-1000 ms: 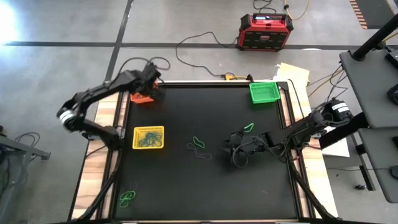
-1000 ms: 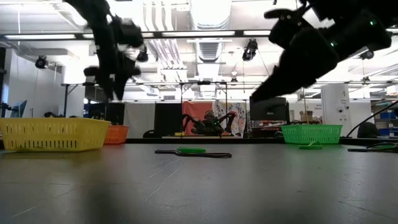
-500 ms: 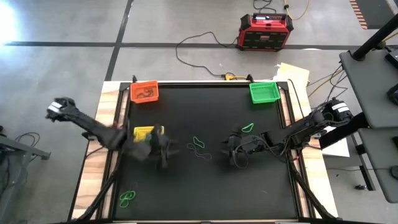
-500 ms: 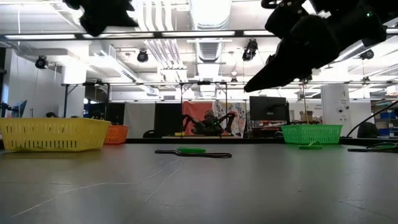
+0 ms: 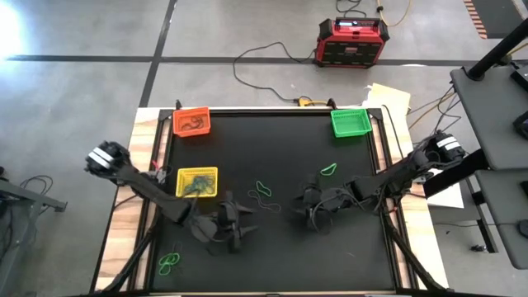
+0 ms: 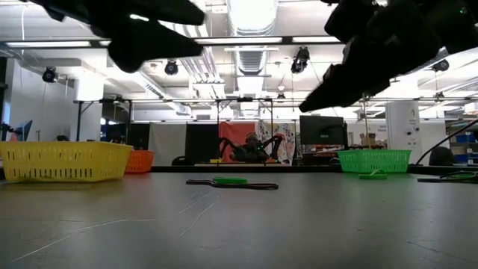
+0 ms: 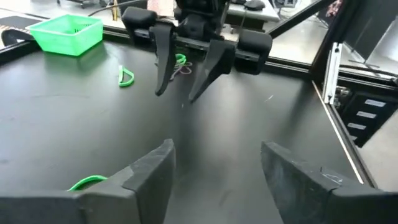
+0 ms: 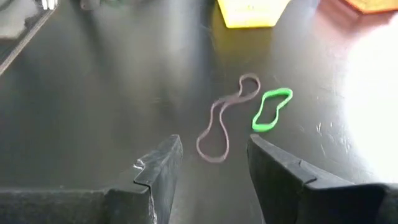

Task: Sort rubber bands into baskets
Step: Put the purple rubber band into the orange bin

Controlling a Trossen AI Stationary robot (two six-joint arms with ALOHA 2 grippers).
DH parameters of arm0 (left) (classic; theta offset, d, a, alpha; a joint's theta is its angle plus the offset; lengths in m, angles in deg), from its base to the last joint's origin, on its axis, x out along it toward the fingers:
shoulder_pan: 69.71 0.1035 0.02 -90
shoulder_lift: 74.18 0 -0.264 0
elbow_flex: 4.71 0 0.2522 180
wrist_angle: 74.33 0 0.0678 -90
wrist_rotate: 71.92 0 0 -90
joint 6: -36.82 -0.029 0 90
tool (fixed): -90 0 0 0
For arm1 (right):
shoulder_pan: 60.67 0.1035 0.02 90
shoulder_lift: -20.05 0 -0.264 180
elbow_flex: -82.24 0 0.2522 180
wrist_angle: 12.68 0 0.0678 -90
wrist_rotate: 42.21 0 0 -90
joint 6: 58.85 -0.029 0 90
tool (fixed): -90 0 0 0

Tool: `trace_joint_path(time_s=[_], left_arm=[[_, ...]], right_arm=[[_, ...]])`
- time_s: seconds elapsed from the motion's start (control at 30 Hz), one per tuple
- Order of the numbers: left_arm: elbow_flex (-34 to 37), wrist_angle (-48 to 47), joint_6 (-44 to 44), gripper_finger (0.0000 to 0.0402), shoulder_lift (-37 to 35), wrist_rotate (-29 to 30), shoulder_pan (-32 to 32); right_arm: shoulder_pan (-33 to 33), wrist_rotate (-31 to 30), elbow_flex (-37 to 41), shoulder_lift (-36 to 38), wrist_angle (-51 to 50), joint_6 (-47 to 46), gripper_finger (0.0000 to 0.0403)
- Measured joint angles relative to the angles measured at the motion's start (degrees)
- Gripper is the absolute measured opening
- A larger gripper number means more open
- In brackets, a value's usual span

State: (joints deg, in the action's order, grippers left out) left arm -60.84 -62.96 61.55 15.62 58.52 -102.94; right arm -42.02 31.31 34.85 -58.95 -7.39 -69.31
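Three baskets stand on the black table: orange [image 5: 191, 122] far left, green [image 5: 350, 122] far right, yellow [image 5: 197, 181] at the left. A green rubber band [image 5: 264, 188] and a dark one [image 5: 264, 202] lie flat mid-table, also seen as green [image 8: 272, 109] and dark [image 8: 221, 127]. Another green band [image 5: 328, 170] lies nearer the green basket, and one [image 5: 169, 262] lies near the front left corner. My left gripper [image 5: 245, 227] hangs open above the table, near-right of the yellow basket. My right gripper [image 5: 304, 208] hangs open right of the middle pair, facing it.
Dark bands lie in the orange basket and green ones in the yellow basket. The two grippers face each other across the table's middle, the right gripper [image 7: 186, 68] showing in the left wrist view. A red-and-black box [image 5: 353, 41] and cables lie on the floor beyond the far edge.
My left gripper has swung from over the orange basket toward the near edge and the table's middle, passing the yellow basket and sinking a little. It has tipped from pointing down to nearly level. The rubber bands on the table have stayed where they were.
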Motion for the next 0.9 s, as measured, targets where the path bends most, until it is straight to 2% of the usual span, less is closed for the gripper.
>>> trace_joint_path(time_s=[0.2, 0.4, 0.6, 0.73, 0.8, 0.9], left_arm=[[-6.5, 0.1, -3.0, 0.0250, 8.1, 0.0, 0.9], [-11.6, 0.3, -3.6, 0.0249, 16.3, -0.2, 2.3], [-12.2, 0.2, -1.3, 0.0248, 20.9, -1.2, 5.6], [-9.4, -0.1, -3.0, 0.0244, 20.0, -2.4, 8.4], [-7.5, -0.2, -3.6, 0.0240, 18.2, -5.8, 10.7], [-5.1, -0.7, -4.6, 0.0233, 17.2, -16.6, 14.6]], right_arm=[[0.9, 0.0, 0.1, -0.2, -0.3, 0.4, 0.0176], [1.2, -0.1, 0.2, -4.1, 0.5, -0.4, 0.0176], [1.1, -0.5, -0.3, -12.0, 5.3, -1.0, 0.0176], [1.2, 0.4, -2.0, -15.4, 5.3, -1.5, 0.0176], [1.3, 0.5, -2.7, -16.5, 5.2, -1.5, 0.0176], [1.3, 0.6, -3.2, -16.7, 4.8, -1.6, 0.0176]])
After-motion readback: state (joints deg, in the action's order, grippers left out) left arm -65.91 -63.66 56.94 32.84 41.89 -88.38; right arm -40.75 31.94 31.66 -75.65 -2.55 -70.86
